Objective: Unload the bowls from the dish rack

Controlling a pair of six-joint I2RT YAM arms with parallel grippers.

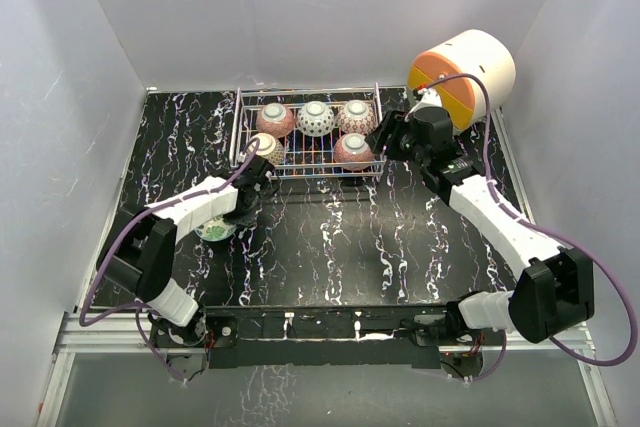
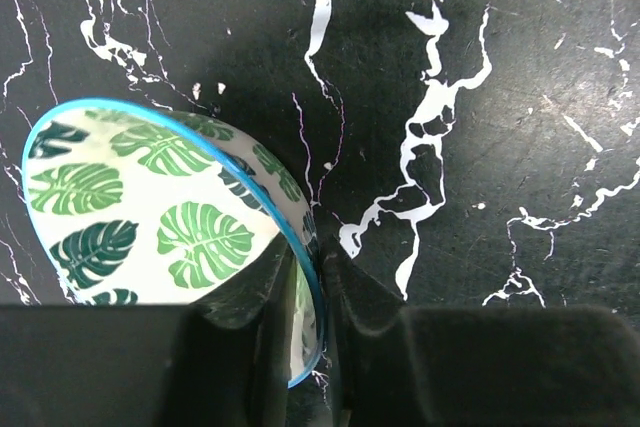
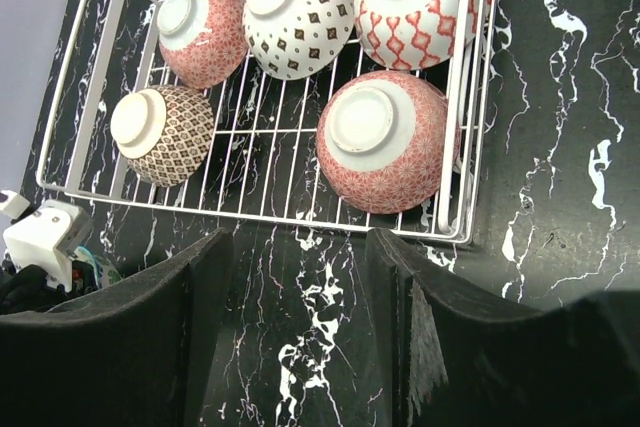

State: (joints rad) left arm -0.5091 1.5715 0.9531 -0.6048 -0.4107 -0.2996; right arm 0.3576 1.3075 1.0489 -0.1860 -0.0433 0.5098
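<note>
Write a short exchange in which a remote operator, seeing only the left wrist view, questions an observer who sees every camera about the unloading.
Operator: I see only the green leaf bowl pinched by the left gripper. What's in the dish rack?
Observer: Five bowls, all upside down.
Operator: Where is the right gripper?
Observer: Open and empty, by the rack's front right corner, near a pink bowl.

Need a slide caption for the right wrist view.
Open right gripper hovers near the dish rack; five upturned bowls sit inside.
</note>
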